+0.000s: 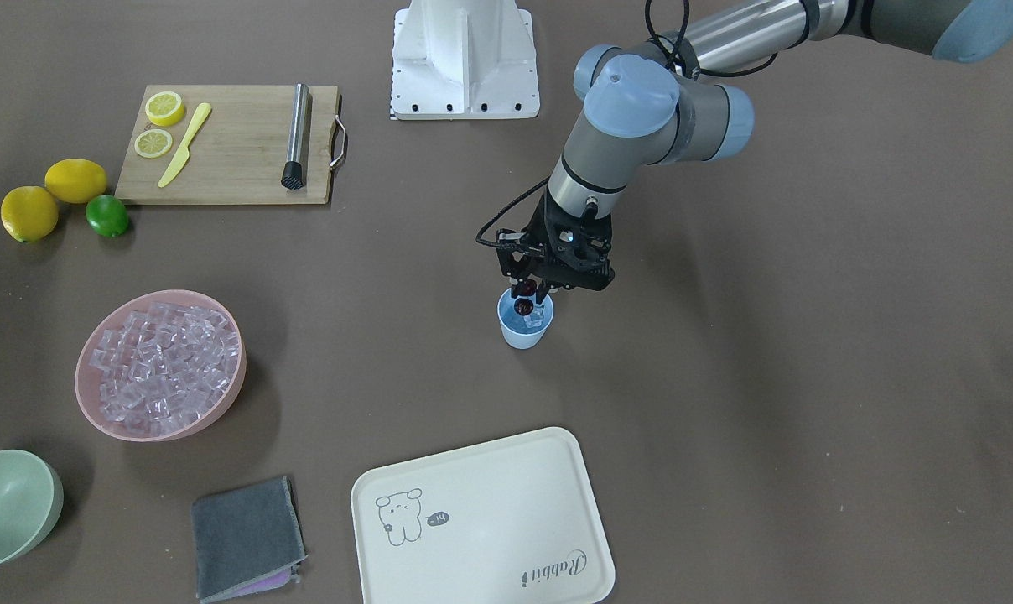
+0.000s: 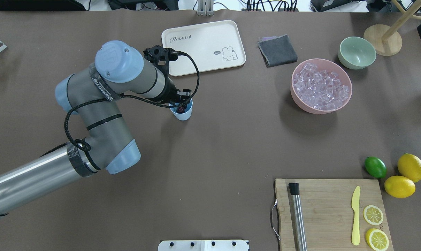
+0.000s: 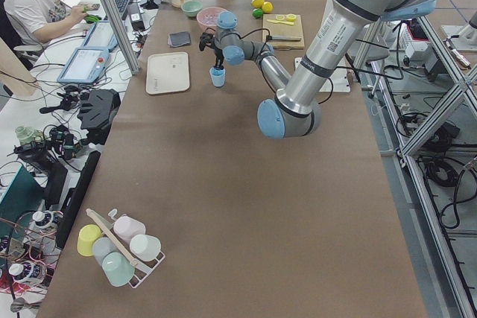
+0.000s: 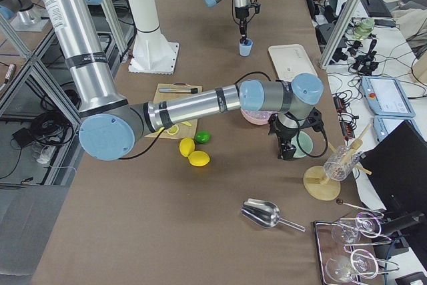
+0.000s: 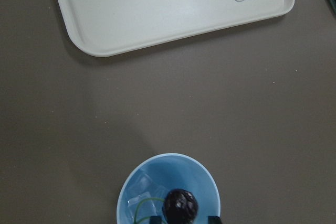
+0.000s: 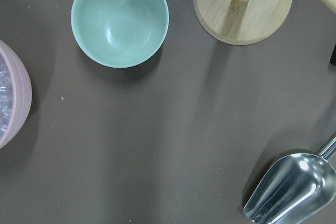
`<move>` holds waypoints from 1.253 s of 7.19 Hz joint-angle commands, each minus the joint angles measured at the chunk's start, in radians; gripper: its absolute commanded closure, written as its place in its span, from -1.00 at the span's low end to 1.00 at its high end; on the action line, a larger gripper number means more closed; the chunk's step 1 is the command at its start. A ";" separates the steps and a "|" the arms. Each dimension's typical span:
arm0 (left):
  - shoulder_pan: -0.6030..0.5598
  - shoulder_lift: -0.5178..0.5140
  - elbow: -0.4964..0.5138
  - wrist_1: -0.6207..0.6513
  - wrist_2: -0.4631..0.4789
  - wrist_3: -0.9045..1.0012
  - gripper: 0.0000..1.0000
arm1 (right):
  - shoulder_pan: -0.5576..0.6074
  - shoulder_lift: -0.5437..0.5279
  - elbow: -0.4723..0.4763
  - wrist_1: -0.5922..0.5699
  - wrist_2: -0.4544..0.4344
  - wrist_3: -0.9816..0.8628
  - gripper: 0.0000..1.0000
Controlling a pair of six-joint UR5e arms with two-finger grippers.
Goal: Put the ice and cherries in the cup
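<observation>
1. The left gripper (image 1: 529,292) points straight down over the small light-blue tapered plastic cup (image 1: 519,337), just right of centre in the front-facing view. Its jaws are opening around the pair of dark red, glossy cherries (image 1: 524,289).
2. In that view one cherry sits between the jaws at about rim height and the other hangs below it, inside the cup.
3. In the left wrist view a dark cherry fills the lower middle of the cup's mouth, with a thin green stem curling to its left.
4. A clear cube of ice (image 5: 139,191) lies on the cup's floor, left of the cherry. Whether the lower cherry touches the cube is hard to judge.
5. Many more such cubes fill the large pink bowl (image 2: 315,109) at the upper right of the overhead view, well apart from the cup.
6. The cream rectangular tray (image 1: 506,470) with a rabbit drawing lies near the cup, at the bottom centre of the front-facing view.
7. The right gripper (image 4: 287,150) hangs beside the pale green bowl (image 6: 119,19). I cannot tell whether it is released or clenched.
8. A shiny metal scoop (image 6: 294,187) lies at the lower right of the right wrist view.
</observation>
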 commanded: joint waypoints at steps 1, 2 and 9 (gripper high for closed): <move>-0.035 0.010 -0.005 -0.004 -0.003 0.012 -0.95 | 0.000 -0.005 0.006 0.000 0.006 0.000 -0.97; -0.126 0.045 -0.007 -0.002 -0.064 0.017 -0.95 | 0.000 -0.010 0.009 0.001 0.013 0.000 -0.97; -0.820 0.425 0.255 0.038 -0.416 1.042 -0.96 | 0.000 -0.005 0.040 0.004 0.004 0.002 -0.98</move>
